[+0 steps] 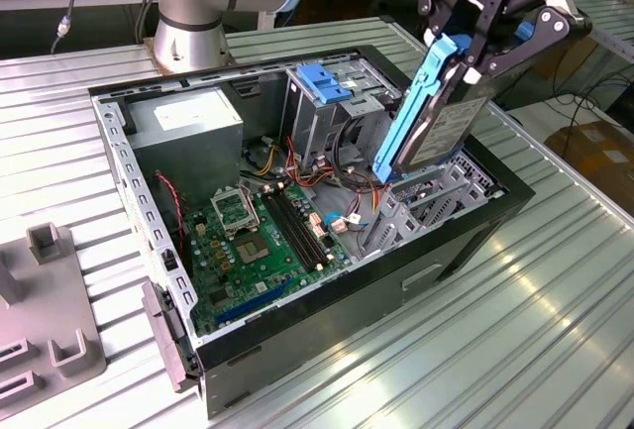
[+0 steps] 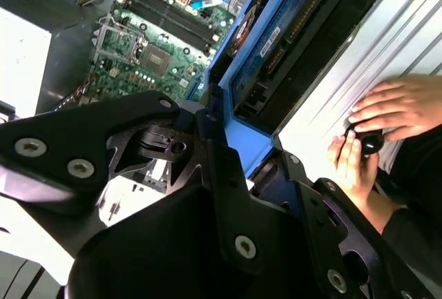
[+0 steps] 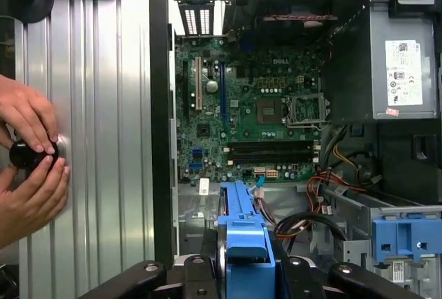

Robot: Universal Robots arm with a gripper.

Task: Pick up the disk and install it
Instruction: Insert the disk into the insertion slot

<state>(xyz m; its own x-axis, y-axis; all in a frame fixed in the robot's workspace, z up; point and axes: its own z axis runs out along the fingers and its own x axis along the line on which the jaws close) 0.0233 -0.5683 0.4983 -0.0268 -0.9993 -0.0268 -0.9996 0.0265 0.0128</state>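
The disk (image 1: 451, 137) is showing silver metal framed in bright blue. The hand (image 1: 466, 60) is showing black. The board (image 1: 260, 241) is showing green, the case (image 1: 327, 345) black, the supply (image 1: 188, 124) grey with a white label, the table (image 1: 555, 310) ribbed silver.

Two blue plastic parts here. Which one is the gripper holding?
The blue bracket around the disk, clamped in the gripper and tilted above the case. The other, the blue latch, sits on the drive cage inside, untouched.

Silver-grey arm (image 1: 193, 8), blk multi-link hand (image 1: 466, 53) w/ round silver screws (image 2: 245, 246)
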